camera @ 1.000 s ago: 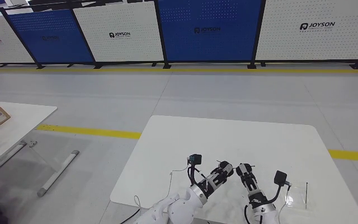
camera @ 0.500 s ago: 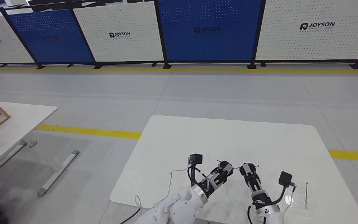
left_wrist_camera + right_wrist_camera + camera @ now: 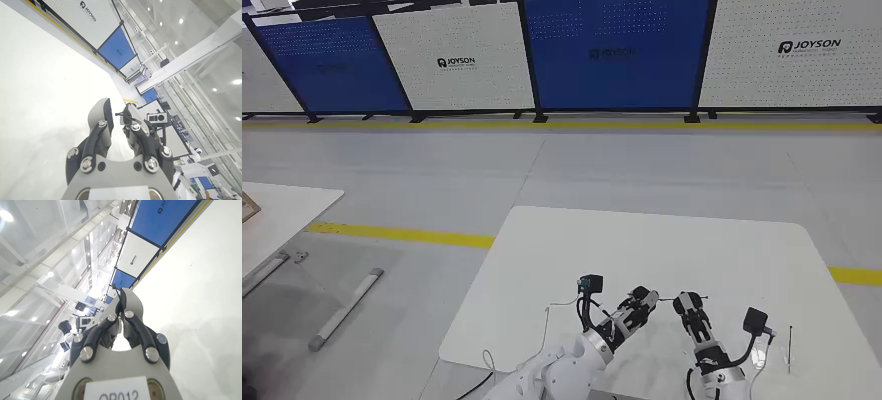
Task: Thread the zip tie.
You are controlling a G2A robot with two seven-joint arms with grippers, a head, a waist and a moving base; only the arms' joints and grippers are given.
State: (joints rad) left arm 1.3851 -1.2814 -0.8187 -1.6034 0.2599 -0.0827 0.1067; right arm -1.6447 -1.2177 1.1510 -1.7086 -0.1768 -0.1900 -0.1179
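Right end effector (image 3: 121, 294), zip tie (image 3: 115, 289) half-hidden

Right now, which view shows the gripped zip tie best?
Right wrist view: the zip tie is clamped in the right gripper, head poking out beyond it. Left wrist view shows it just as near; top view, barely a speck.

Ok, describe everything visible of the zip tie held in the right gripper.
The zip tie is thin, black and plastic-looking. Its strap is pinched between the shut fingers of the right gripper, above the white table; the small blocky head and a short stretch of strap stick out past the fingertips. That free end points toward the open left gripper, close by; whether they touch cannot be told.
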